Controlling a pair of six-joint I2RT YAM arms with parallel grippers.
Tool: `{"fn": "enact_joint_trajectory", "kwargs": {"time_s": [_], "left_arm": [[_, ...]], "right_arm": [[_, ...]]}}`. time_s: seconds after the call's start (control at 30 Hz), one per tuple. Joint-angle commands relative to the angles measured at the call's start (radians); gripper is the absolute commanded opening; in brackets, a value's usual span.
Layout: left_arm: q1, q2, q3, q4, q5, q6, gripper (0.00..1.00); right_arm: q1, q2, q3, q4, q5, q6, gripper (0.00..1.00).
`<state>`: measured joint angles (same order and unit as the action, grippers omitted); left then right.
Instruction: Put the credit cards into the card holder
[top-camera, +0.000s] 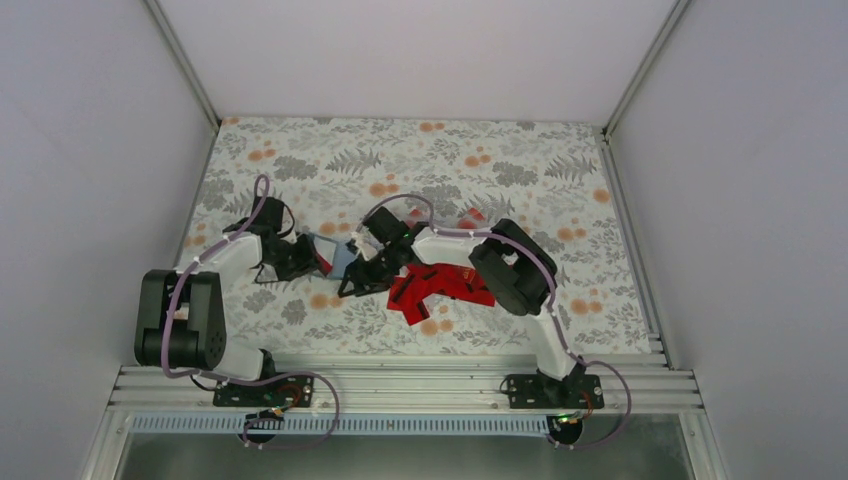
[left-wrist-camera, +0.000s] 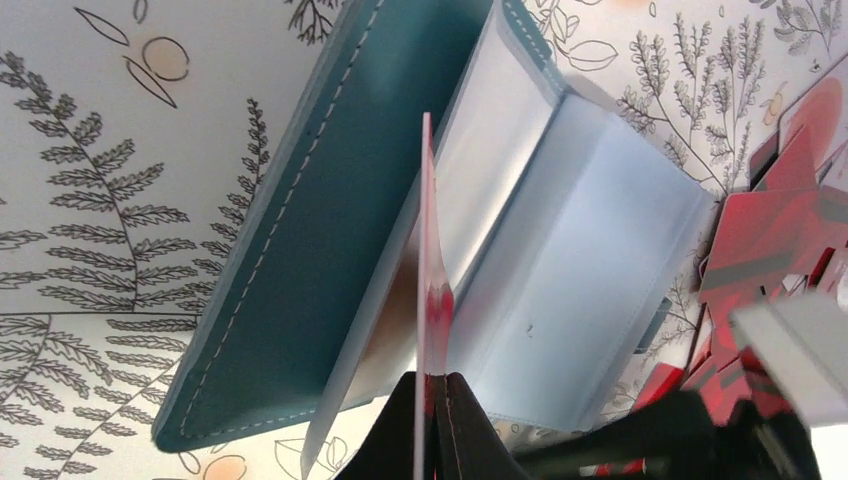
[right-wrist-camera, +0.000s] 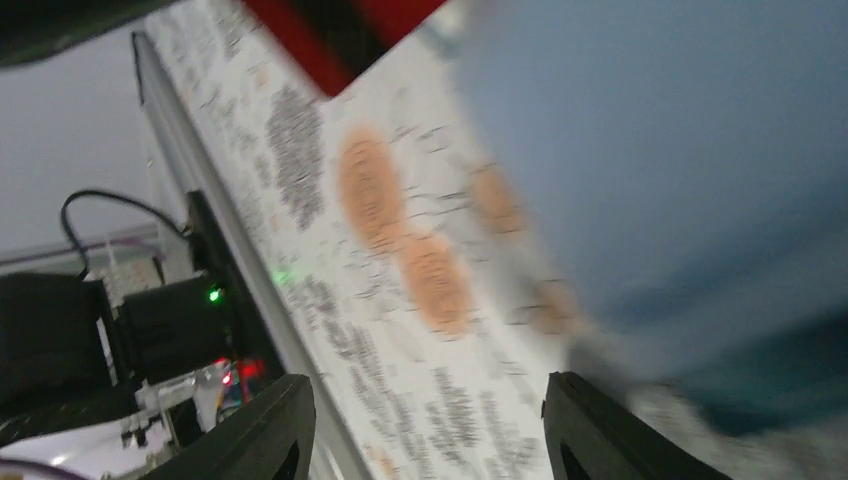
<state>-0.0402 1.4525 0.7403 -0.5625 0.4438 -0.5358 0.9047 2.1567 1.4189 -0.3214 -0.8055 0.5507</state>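
The floral counter fills the middle of the top view. Left of centre on it lies the holder, spread open. In the left wrist view its teal cover runs from lower left to the top middle of the frame, and its clear sleeves fan out to the right.

The loose cards form a red heap just right of centre in the top view, near the holder and partly under the right arm.

One card stands edge-on in the middle of the left wrist view, rising between the teal cover and the sleeves. I cannot tell whether it sits in a slot.

The left fingers are pinched tight on that card's lower end, at the bottom middle of the frame, just at the holder's near edge.

The right fingers stand parted with nothing between them. In the top view they hang just below and right of the holder, between it and the heap. The right wrist view is blurred, with the holder a grey-blue mass at upper right, beyond the fingertips.
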Motion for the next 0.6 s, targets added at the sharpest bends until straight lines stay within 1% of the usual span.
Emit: {"fn": "enact_joint_trajectory", "kwargs": {"time_s": [0.0, 0.13, 0.23, 0.43, 0.57], "left_arm": [[-0.001, -0.02, -0.028, -0.041, 0.025, -0.011, 0.02], [-0.002, -0.026, -0.043, -0.029, 0.05, -0.012, 0.02], [-0.001, -0.041, -0.021, -0.028, 0.056, -0.001, 0.02], [-0.001, -0.027, 0.053, -0.037, 0.027, 0.096, 0.02], [-0.001, -0.012, 0.038, -0.006, 0.045, 0.131, 0.02]], "right_arm": [[-0.063, -0.013, -0.03, 0.064, 0.082, 0.065, 0.58], [-0.101, 0.026, 0.012, 0.063, 0.066, 0.062, 0.58], [-0.123, 0.049, 0.041, 0.057, 0.058, 0.072, 0.57], [-0.146, 0.079, 0.083, 0.04, 0.044, 0.089, 0.57], [-0.147, 0.107, 0.118, 0.009, 0.041, 0.083, 0.57]]}}
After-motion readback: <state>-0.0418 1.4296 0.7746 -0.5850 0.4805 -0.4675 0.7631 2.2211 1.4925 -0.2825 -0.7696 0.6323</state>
